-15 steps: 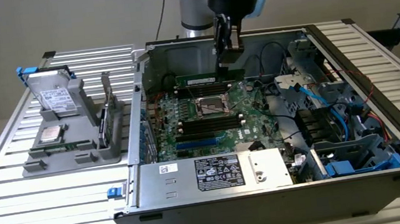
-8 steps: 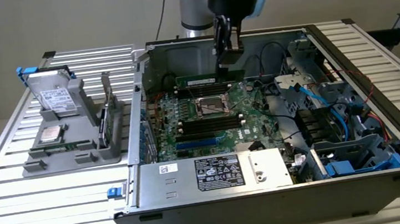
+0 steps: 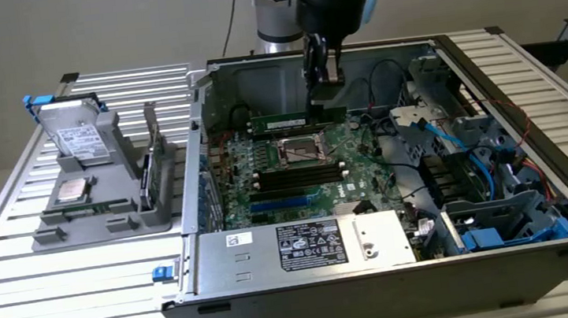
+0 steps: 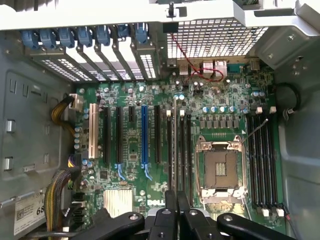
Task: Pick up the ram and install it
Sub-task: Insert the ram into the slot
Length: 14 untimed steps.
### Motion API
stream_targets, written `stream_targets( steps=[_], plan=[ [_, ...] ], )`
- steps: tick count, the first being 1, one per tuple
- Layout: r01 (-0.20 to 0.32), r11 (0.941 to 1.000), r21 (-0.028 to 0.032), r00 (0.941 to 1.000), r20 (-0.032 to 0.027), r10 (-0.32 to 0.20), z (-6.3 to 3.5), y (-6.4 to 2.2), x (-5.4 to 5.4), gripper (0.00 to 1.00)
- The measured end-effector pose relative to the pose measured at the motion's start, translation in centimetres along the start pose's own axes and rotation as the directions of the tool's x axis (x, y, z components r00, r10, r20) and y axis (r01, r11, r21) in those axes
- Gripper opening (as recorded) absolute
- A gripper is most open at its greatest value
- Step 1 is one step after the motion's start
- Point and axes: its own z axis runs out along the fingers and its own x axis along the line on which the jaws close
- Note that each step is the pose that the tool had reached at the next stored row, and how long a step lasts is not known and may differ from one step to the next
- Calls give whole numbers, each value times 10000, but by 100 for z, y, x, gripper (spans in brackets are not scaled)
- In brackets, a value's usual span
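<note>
Nearest in the exterior view lay the slatted table (image 3: 65, 285), and on it the open computer case (image 3: 383, 291), its near wall a grey band. Just behind that wall sat the power supply (image 3: 309, 243) with its labelled top. Off to the exterior view's left, outside the case, a grey tray (image 3: 111, 224) held spare parts. Past the power supply the green motherboard (image 3: 360, 171) lay flat on the case floor. A bank of long black memory slots (image 3: 297, 176) crossed it first, then came the bare processor socket (image 3: 302, 149). Above the board the ram (image 3: 280, 119) hung edge-on from my gripper, a thin green strip in the air over the near bank of slots. It was not yet seated. My gripper (image 3: 325, 101) hung straight down above the end of the stick toward the exterior view's right, its tips right at the stick's upper edge. In the wrist view the fingers (image 4: 171, 210) were pressed together over the slots beside the socket. They pinched the stick. Behind the gripper rose the arm (image 3: 280, 17) and the far wall of the case.
</note>
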Motion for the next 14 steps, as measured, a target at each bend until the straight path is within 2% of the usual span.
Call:
stream_targets(
  steps=[6,11,14],
  plan=[
    [60,10000,7,9999,-89,-60,98,-17,-58,12],
    [184,9998,19,9994,-282,-184,146,-21,-122,12],
    [273,9996,24,9991,-312,-272,165,-29,-129,12]
  ],
)
